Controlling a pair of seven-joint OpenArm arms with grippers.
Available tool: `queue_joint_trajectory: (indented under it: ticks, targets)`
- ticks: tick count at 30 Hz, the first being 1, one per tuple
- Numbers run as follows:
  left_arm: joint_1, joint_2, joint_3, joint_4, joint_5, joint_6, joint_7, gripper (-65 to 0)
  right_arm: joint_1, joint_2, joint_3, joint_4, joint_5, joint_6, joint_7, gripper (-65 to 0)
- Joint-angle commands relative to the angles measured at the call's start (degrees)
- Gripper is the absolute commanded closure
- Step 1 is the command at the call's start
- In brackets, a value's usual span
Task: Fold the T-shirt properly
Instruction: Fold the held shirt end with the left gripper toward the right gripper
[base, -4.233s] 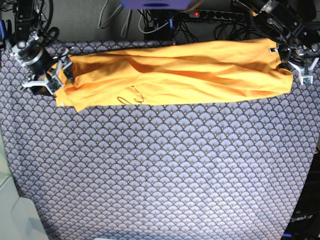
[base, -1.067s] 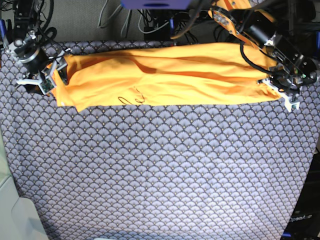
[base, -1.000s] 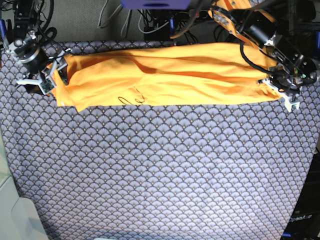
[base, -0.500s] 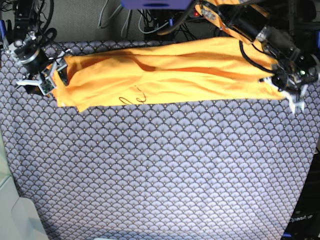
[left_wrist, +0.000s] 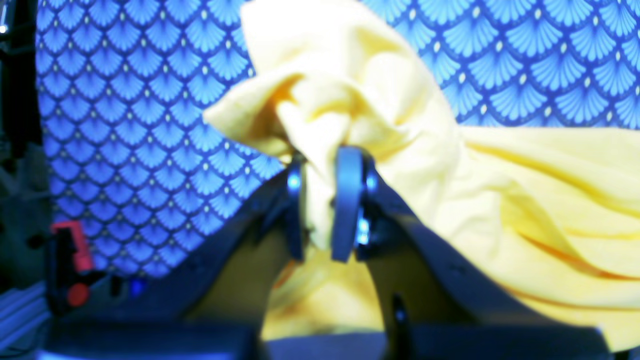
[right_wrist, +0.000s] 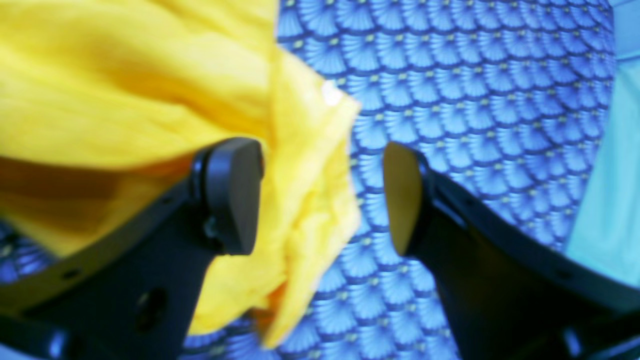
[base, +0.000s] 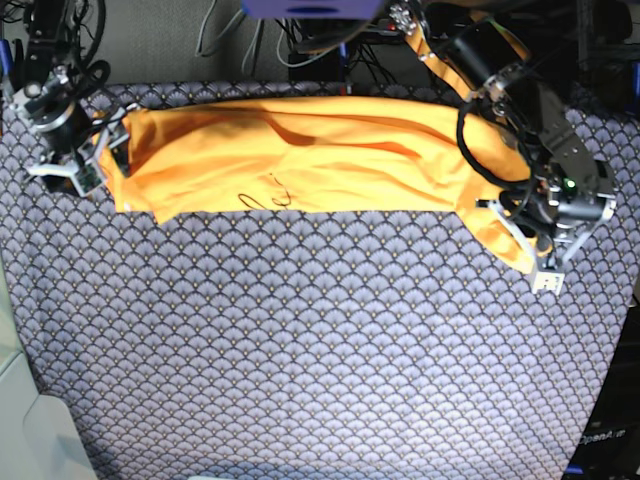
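The yellow-orange T-shirt (base: 300, 160) lies as a long band across the back of the table. Its right end bends toward the front, where my left gripper (base: 530, 255) is shut on it. In the left wrist view the left gripper (left_wrist: 320, 200) pinches a bunched fold of the T-shirt (left_wrist: 360, 90) well above the cover. At the band's left end sits my right gripper (base: 98, 160), open. In the right wrist view the right gripper (right_wrist: 317, 195) stands wide, and the edge of the T-shirt (right_wrist: 125, 90) lies below its fingers.
The blue-grey scallop-patterned table cover (base: 320, 350) spans the whole table. Cables and a power strip (base: 300, 40) run behind the back edge. A pale object (base: 30, 420) sits at the front left corner.
My left gripper has pulled the shirt's right end forward and a little inward, so that end now bends toward the front. The right gripper has stayed open at the left end.
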Motion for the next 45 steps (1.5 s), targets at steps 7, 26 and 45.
queue_joint_trajectory:
  ticks: [7,26,45]
  targets:
    - [0.14,-0.23,11.28,0.88,-0.54,-0.12,-0.90,0.0,2.08,0.89,2.37,1.22,0.49,-0.45,1.19,-39.1]
    - [4.62,-0.23,20.78,3.78,-33.07,12.58,-0.90,0.0,2.88,0.89,2.46,1.22,0.49,-0.45,1.19,-39.1]
    - [10.25,-0.66,17.70,4.93,-44.41,42.74,-0.90,0.0,4.02,0.89,2.46,1.40,0.49,-0.45,1.27,-39.1]
